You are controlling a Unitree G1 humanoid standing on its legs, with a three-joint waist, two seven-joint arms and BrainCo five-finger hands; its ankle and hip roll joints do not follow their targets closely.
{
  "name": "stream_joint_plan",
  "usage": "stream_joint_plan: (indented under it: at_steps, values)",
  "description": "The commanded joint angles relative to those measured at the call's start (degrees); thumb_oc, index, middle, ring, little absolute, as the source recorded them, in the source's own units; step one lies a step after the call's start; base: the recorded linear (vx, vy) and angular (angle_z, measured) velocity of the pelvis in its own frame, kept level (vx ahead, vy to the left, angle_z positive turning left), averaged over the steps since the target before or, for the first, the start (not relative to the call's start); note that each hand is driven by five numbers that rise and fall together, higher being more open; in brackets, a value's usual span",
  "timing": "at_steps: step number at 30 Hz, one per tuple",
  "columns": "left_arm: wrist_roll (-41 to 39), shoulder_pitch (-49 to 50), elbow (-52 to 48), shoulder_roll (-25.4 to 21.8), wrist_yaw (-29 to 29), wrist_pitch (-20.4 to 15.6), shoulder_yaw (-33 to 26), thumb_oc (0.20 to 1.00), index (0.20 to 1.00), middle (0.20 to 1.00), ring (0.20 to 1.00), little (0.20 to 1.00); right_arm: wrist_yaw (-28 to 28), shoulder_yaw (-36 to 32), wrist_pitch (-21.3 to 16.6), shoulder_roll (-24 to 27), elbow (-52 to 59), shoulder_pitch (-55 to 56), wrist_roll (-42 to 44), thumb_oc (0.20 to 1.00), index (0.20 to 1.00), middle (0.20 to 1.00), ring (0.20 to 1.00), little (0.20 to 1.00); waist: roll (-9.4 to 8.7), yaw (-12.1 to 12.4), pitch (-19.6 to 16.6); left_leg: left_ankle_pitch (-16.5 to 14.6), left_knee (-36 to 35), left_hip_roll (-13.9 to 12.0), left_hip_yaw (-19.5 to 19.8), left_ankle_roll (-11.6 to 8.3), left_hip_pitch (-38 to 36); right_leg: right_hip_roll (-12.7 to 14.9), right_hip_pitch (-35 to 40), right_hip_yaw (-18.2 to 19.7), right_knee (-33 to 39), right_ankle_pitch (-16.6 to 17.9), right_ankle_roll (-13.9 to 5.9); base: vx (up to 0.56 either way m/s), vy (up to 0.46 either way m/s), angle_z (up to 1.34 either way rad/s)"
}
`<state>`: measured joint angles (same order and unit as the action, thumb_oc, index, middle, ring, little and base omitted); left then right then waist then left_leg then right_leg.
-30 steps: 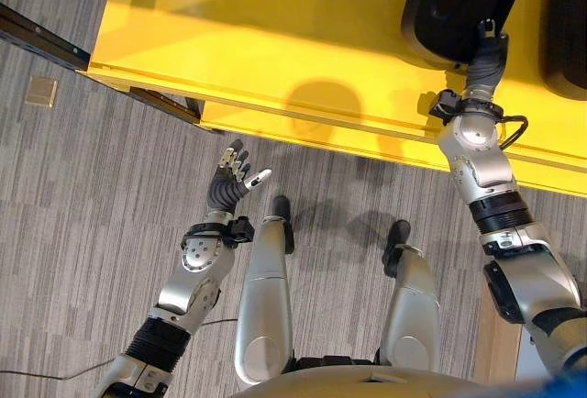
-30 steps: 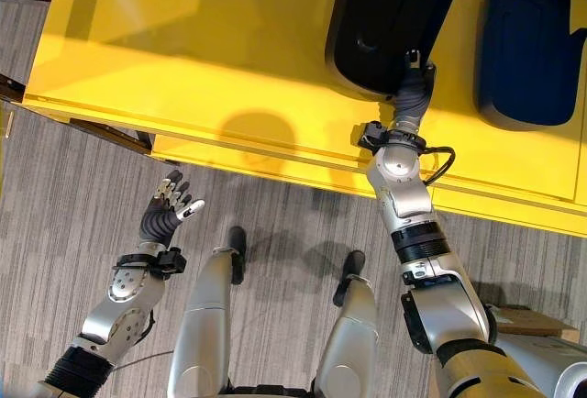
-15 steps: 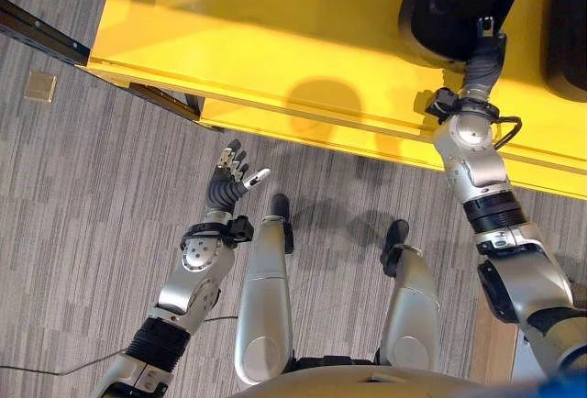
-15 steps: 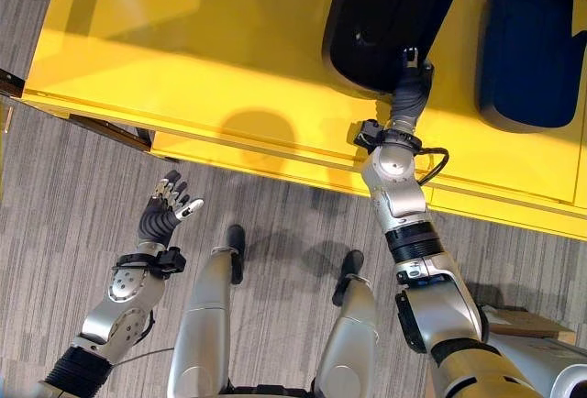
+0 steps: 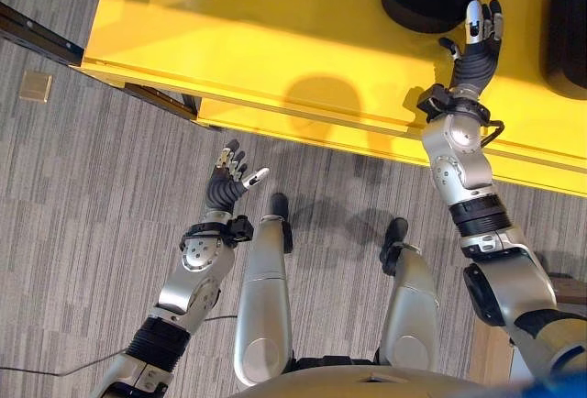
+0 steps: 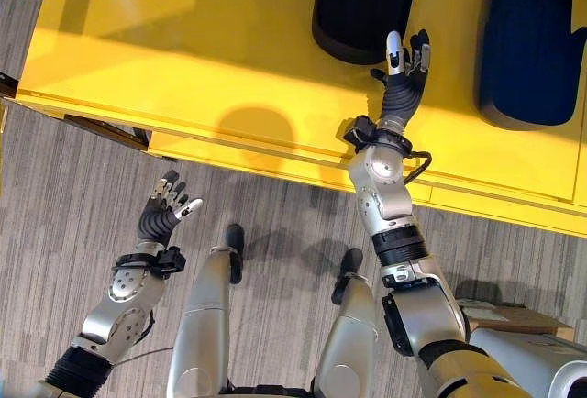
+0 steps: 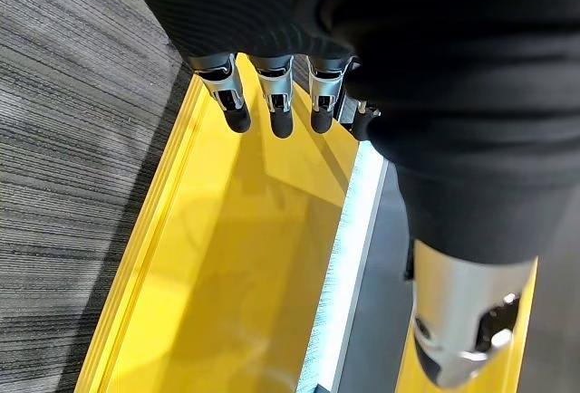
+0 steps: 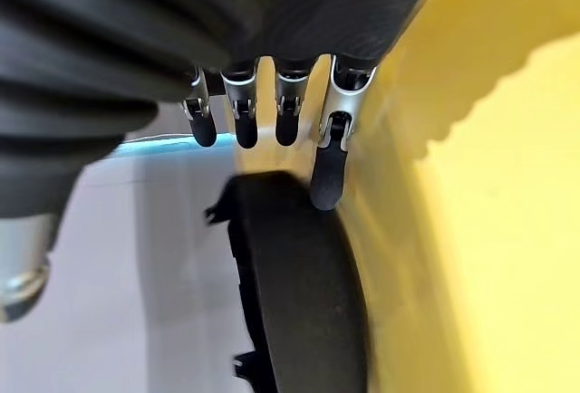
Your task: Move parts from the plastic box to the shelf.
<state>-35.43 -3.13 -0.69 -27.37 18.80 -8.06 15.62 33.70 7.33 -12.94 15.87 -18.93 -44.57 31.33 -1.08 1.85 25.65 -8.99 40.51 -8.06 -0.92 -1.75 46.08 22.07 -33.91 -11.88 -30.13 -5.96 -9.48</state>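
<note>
I'm looking down at the yellow shelf (image 6: 229, 59) and my right hand (image 6: 404, 72) is hovering over it with the fingers straight and spread, holding nothing, right beside the near end of a black part (image 6: 362, 4) that is lying on the shelf surface; a second dark part (image 6: 527, 40) is lying well apart to the right of it. My left hand (image 5: 229, 182) is hanging low over the grey carpet (image 5: 83, 196) in front of the shelf, fingers relaxed and empty too. In the right wrist view I'm seeing the fingertips (image 8: 326, 176) just at the edge of the black part (image 8: 299, 293), and I can't tell whether they are touching it. I'm judging this as the release at the shelf, so to do it well I'm wanting the fingers wide, pulling the arm straight off without dragging the part toward the shelf lip, and checking it is lying flat and not rocking before I turn for the plastic box. I'm finding no brand, label or writing that I can read on the parts or the shelf
</note>
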Motion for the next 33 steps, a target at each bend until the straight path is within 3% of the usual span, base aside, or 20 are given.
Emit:
stream_joint_plan:
  at_steps: [1, 8, 16, 24, 29, 33]
  values:
    - [0.41, 0.46, -3.25, -0.34, 0.81, -2.38, -1.33, 1.000, 1.000, 1.000, 1.000, 1.000, 0.52, -0.25, 1.17, -0.96, 0.16, 5.16, 1.21, 1.000, 1.000, 1.000, 1.000, 1.000, 0.33, 1.52, 1.05, 1.08, -2.28, -1.84, 0.69, -2.04, 1.00, 0.22, 1.86, 0.28, -3.41, -1.84, 0.85, 0.00, 0.000, 0.00]
    - [1.05, 0.35, -3.27, 0.02, 1.07, -2.26, -1.52, 1.000, 1.000, 1.000, 1.000, 1.000, 0.75, -0.53, 1.34, -0.70, 5.75, 8.51, -2.54, 1.000, 1.000, 1.000, 1.000, 1.000, 0.19, 0.97, 0.93, 1.02, -2.36, -1.90, 0.63, -1.96, 1.00, 0.09, 1.78, 0.31, -3.49, -1.95, 0.87, 0.00, 0.000, 0.00]
    - [2.37, 0.83, -4.02, 0.50, 1.18, -2.40, -2.52, 1.000, 1.000, 1.000, 1.000, 1.000, 0.04, 0.02, 1.62, 0.73, 18.38, 14.47, -12.74, 1.000, 1.000, 1.000, 1.000, 1.000, -0.09, 0.08, 0.54, 1.04, -2.58, -2.07, 0.56, -1.90, 0.82, 0.05, 1.51, 0.62, -3.59, -1.89, 0.68, 0.00, 0.000, 0.00]
    - [4.80, 0.75, -5.40, 0.74, 2.16, -3.16, -2.84, 1.000, 1.000, 1.000, 1.000, 1.000, 3.25, -0.51, 3.86, 4.11, 32.09, 19.38, -34.02, 1.000, 1.000, 1.000, 1.000, 1.000, -0.59, -1.11, -0.23, 0.97, -2.78, -2.20, 0.63, -1.97, 0.74, -0.09, 1.67, 0.62, -3.44, -1.97, 0.40, 0.00, 0.000, 0.00]
    - [5.94, 1.53, -6.63, 0.03, 1.99, -4.49, -3.51, 1.000, 1.000, 1.000, 1.000, 1.000, 8.42, -2.02, 9.76, 11.57, 35.49, 17.49, -56.77, 1.000, 1.000, 1.000, 1.000, 1.000, -1.21, -1.04, -1.04, 0.91, -3.25, -2.29, 0.90, -2.13, 0.26, -0.30, 2.33, 0.47, -2.84, -1.85, 0.07, 0.00, 0.000, 0.00]
    - [6.11, 1.42, -6.82, -0.15, 0.75, -5.12, -4.09, 1.000, 1.000, 1.000, 1.000, 1.000, 6.88, -0.44, 13.87, 17.46, 34.07, 13.15, -67.61, 1.000, 1.000, 1.000, 1.000, 1.000, -1.67, -0.37, -1.57, 0.72, -3.17, -2.24, 1.37, -2.21, -0.16, -0.50, 3.37, 0.28, -2.42, -1.83, -0.09, 0.00, 0.000, 0.00]
